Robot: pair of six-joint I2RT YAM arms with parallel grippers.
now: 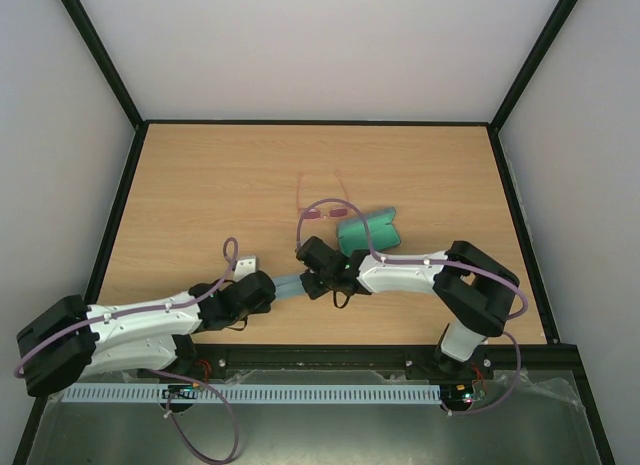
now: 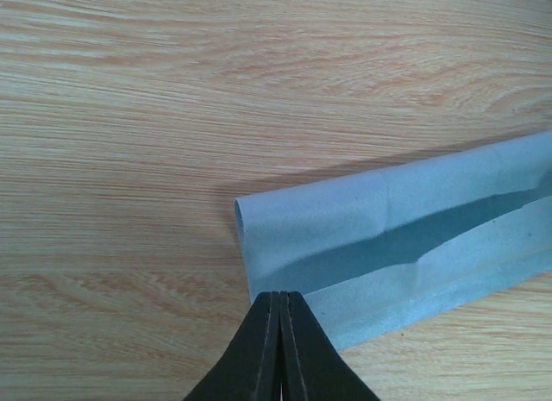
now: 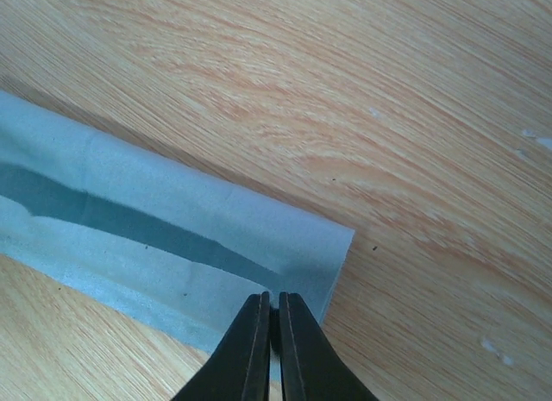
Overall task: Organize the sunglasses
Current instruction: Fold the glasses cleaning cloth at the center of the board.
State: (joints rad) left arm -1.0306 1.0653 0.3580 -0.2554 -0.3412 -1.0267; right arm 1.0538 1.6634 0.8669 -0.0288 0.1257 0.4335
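The light-blue cloth [image 1: 290, 285] lies folded into a long strip on the table between my two grippers. My left gripper [image 1: 274, 288] is shut on its left end, and its tips [image 2: 280, 297] pinch the near edge of the cloth [image 2: 397, 237]. My right gripper [image 1: 309, 282] is shut on the right end, and its tips [image 3: 270, 297] pinch the cloth [image 3: 172, 237] near its corner. The sunglasses [image 1: 314, 214], with a thin pink frame, lie open on the table just behind the right gripper. They are free of both grippers and do not show in the wrist views.
A teal-green oblong case [image 1: 368, 232] lies to the right of the sunglasses, close behind the right forearm. A small white object [image 1: 247, 263] sits by the left wrist. Black frame rails [image 1: 120, 200] border the wooden table [image 1: 210, 185].
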